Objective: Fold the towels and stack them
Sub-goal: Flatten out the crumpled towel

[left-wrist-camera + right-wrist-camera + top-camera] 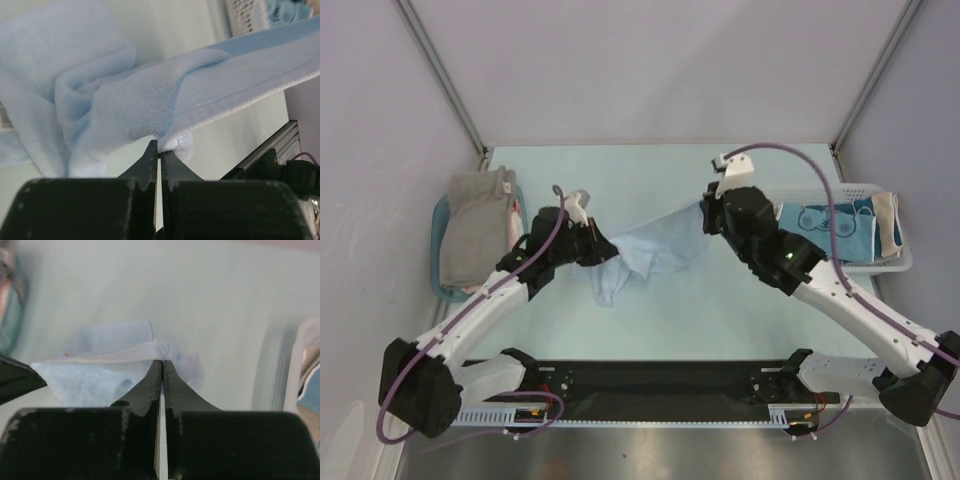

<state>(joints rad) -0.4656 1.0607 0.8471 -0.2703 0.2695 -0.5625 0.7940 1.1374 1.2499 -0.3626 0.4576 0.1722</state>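
Observation:
A plain light blue towel (650, 250) hangs stretched between both grippers above the table's middle, its lower part sagging to the left. My left gripper (598, 240) is shut on its left corner; in the left wrist view the towel (150, 95) bunches just above the pinched gripper (159, 148). My right gripper (708, 215) is shut on the right corner, with the towel (100, 370) trailing left from the gripper (162, 360). A folded grey-beige towel (478, 228) lies in the teal tray (442, 285). A dark teal patterned towel (840, 225) lies in the white basket (895, 262).
The teal tray sits at the left edge of the table, the white mesh basket at the right edge. Grey walls and metal posts close off the back. A black rail (660, 385) runs along the near edge between the arm bases.

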